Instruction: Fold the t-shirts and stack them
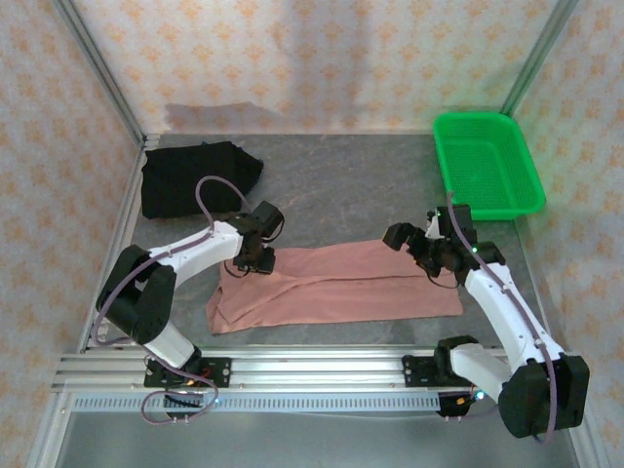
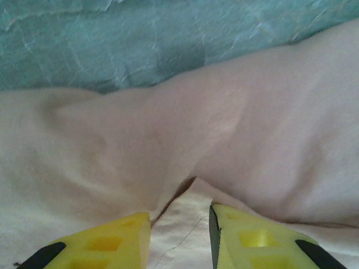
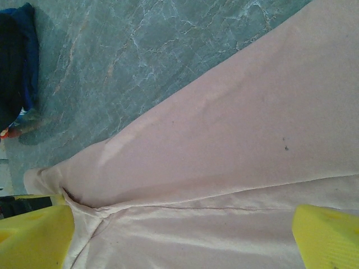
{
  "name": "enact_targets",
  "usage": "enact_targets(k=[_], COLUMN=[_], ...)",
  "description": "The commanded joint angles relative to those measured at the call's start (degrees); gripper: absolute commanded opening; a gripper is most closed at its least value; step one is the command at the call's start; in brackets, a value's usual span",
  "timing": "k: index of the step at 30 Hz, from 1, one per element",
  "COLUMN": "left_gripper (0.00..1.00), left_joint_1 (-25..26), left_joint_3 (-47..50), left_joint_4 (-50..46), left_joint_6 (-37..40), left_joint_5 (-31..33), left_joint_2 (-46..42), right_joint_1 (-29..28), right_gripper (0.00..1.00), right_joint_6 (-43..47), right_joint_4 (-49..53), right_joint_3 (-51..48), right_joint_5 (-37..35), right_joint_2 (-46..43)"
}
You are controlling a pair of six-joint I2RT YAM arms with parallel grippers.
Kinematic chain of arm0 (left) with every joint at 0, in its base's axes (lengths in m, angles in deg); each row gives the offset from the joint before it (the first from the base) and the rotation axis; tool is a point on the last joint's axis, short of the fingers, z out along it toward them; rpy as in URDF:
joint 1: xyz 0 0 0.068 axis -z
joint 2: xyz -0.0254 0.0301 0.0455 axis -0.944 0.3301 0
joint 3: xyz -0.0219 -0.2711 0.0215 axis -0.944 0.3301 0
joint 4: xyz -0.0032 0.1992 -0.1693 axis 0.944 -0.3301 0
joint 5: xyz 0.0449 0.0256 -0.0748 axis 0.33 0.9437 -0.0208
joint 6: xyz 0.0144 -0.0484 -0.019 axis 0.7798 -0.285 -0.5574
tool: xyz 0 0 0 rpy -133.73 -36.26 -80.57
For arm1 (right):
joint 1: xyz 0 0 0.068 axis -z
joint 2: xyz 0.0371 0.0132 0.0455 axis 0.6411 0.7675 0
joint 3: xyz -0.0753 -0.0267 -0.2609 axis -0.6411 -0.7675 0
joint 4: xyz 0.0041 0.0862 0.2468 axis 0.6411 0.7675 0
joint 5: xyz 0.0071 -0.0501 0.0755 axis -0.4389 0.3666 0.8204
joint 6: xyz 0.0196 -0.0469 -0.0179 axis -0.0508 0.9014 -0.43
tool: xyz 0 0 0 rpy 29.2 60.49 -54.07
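Yellow fingertips [image 2: 126,230] of the left tool [image 2: 179,224], seen close from its wrist: a narrow gap between them, with pink cloth lying under and in the gap. A fold edge runs up to it. Not clamped as far as I can see, just parted a little, on or just over the cloth.

Right tool [image 3: 182,230]: jaws wide apart, straddling a seam of the same cloth, nothing pinched.

Landmark: green mesh basket [image 1: 473,118], far right corner of the surface [image 1: 341,185].
- Pink t-shirt [image 1: 331,288]: nearer than the basket and to its left, a long narrow band lying crossways in front of the arms. It looks already folded lengthwise; layered edges show in both wrist views.
- Black t-shirt [image 1: 190,175]: about level with the basket, far across to its left, bunched, neither tool on it.
- Left tool sits at the band's end farthest from the basket, right tool at the end nearest it.

Judgement: the step in hand is the pink shirt's next fold, end over end. To do it well:
- Each tool closes on all layers at its end, not the top one alone.
- Both lift low and together, so the band neither sags nor twists.
- One end goes squarely onto the other, edges matched.
- Let go only once the cloth lies flat.
- The far-from-basket end is rumpled; smooth it first or the stack will sit crooked.
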Motion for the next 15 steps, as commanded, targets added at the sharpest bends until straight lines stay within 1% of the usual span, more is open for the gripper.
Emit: enact_targets(k=[1, 10, 15], left_gripper=[0.33, 0.32, 0.29], left_joint_1=[-0.4, -0.4, -0.4], left_joint_3=[-1.6, -1.0, -1.0], left_joint_4=[2.1, 2.9, 3.5], left_joint_6=[1.1, 1.2, 0.8], left_joint_5=[0.7, 0.8, -0.2], left_joint_2=[0.2, 1.5, 2.1], right_joint_1=[-0.2, -0.2, -0.2], right_gripper=[0.99, 0.99, 0.99], right_joint_6=[0.0, -0.7, -0.6], right_joint_4=[0.1, -0.9, -0.7], right_joint_3=[-0.9, -1.7, -1.8], right_joint_5=[0.4, 1.0, 0.9], right_joint_2=[-1.1, -0.7, -0.8])
